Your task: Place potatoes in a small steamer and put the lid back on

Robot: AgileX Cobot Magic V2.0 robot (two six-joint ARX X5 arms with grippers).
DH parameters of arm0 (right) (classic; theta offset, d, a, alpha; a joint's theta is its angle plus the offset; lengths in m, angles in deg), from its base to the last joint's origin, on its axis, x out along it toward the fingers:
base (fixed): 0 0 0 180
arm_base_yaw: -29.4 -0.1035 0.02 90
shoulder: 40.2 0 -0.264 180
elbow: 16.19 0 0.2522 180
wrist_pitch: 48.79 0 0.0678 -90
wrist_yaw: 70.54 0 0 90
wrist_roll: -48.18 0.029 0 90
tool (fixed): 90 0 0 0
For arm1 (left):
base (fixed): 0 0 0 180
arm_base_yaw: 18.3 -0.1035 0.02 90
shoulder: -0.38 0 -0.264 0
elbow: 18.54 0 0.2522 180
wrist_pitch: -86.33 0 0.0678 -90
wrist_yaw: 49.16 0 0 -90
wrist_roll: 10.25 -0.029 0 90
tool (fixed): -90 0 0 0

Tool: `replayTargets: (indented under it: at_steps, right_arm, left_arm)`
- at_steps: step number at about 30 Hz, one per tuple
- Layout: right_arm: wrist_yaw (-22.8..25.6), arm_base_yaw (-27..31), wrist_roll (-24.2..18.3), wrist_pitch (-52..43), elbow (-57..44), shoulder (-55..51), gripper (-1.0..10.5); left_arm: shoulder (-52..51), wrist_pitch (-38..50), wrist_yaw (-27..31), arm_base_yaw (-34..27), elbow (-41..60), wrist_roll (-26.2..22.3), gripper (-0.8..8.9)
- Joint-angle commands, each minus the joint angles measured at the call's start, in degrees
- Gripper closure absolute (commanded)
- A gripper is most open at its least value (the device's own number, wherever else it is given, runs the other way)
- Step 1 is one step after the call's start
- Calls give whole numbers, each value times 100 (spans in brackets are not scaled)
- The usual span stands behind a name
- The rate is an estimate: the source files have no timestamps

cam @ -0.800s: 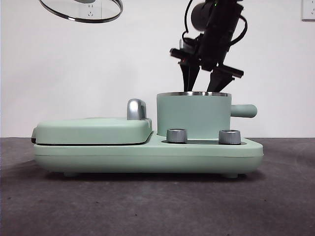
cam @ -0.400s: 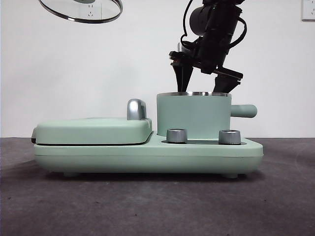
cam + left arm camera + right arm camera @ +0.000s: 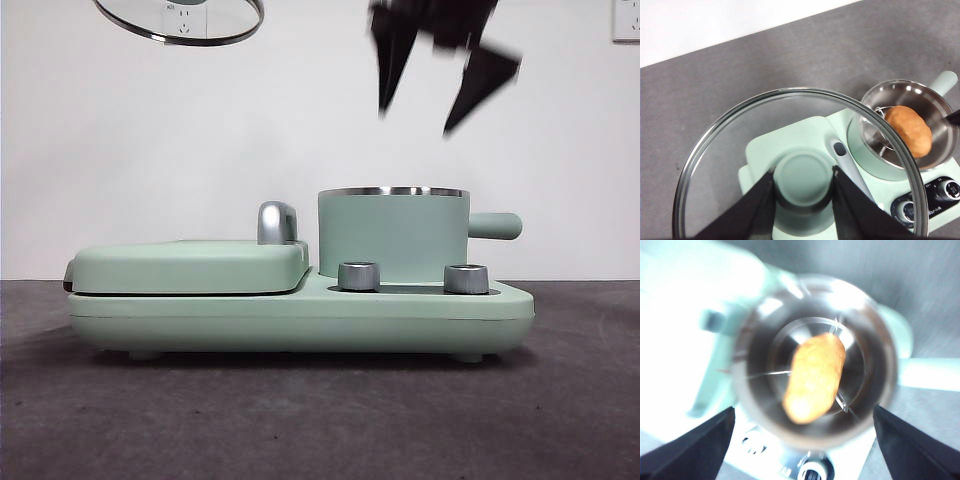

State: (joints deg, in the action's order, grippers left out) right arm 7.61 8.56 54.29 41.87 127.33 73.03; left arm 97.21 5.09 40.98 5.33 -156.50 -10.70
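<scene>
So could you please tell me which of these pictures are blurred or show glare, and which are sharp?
Right wrist view: soft all over, the potato and small steamer smeared, the appliance body washed out white. Front view: only the right gripper is motion-streaked; the steamer is crisp. Left wrist view: sharp, with bright highlights on the lid rim, held by the left gripper.

Straight-down path into the small mint-green steel-rimmed steamer pot (image 3: pixel 393 232) is wide open, since the right gripper (image 3: pixel 432 95) hangs well above its rim with jaws spread and the left gripper (image 3: pixel 802 200) holds the round glass lid (image 3: pixel 180 20) high off to the side.
</scene>
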Motion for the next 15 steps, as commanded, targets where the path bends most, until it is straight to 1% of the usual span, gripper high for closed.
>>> replayTargets:
  at_steps: [1,4,10,13,15]
  right_arm:
    - [13,-48,-105,431,-177,-544,509]
    - [13,-96,-201,431,-793,-1377,509]
    - [81,-284,-208,365,-2623,-3353,509]
    - [92,-496,-190,-144,-3694,-4472,509]
    - [94,-684,22,-619,-4398,-5211,510]
  left_arm:
    - [33,155,-13,101,-42,4,797]
    - [35,238,-13,184,103,4,797]
    - [162,387,-13,354,179,2,797]
    - [297,564,-13,474,181,4,797]
    - [404,680,-13,586,181,44,797]
